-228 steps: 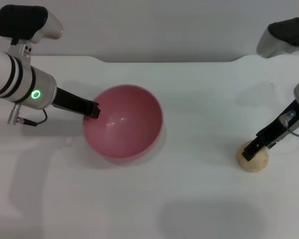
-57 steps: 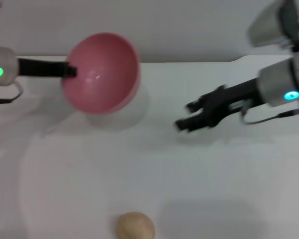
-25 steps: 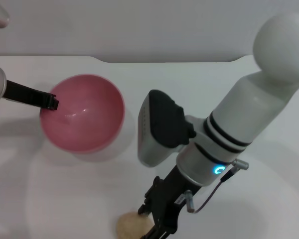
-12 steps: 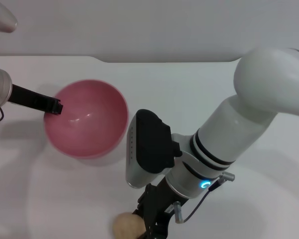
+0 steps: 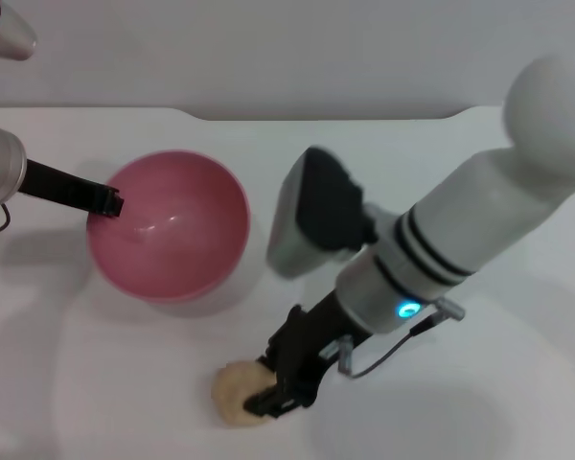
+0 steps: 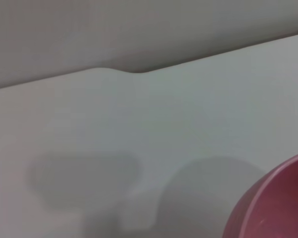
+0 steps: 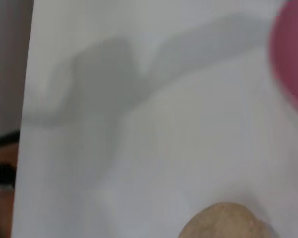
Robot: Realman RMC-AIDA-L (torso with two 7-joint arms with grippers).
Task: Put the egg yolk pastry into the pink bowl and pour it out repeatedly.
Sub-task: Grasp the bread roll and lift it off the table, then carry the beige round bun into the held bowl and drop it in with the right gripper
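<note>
Reaching down across the middle of the white table [image 5: 517, 383], the right gripper [image 5: 273, 388] sat at the near edge, its dark fingers closed around the right side of the pastry [image 5: 236, 392]. The small tan ball rested on the tabletop, near of the pink bowl [image 5: 168, 226] and well apart from it. The bowl stood upright and empty at the left. The left gripper [image 5: 105, 202] came in from the far left and pinched the bowl's left rim, its black fingers shut on the wall. The right wrist view showed the pastry on the table with the bowl's edge beyond it.
</note>
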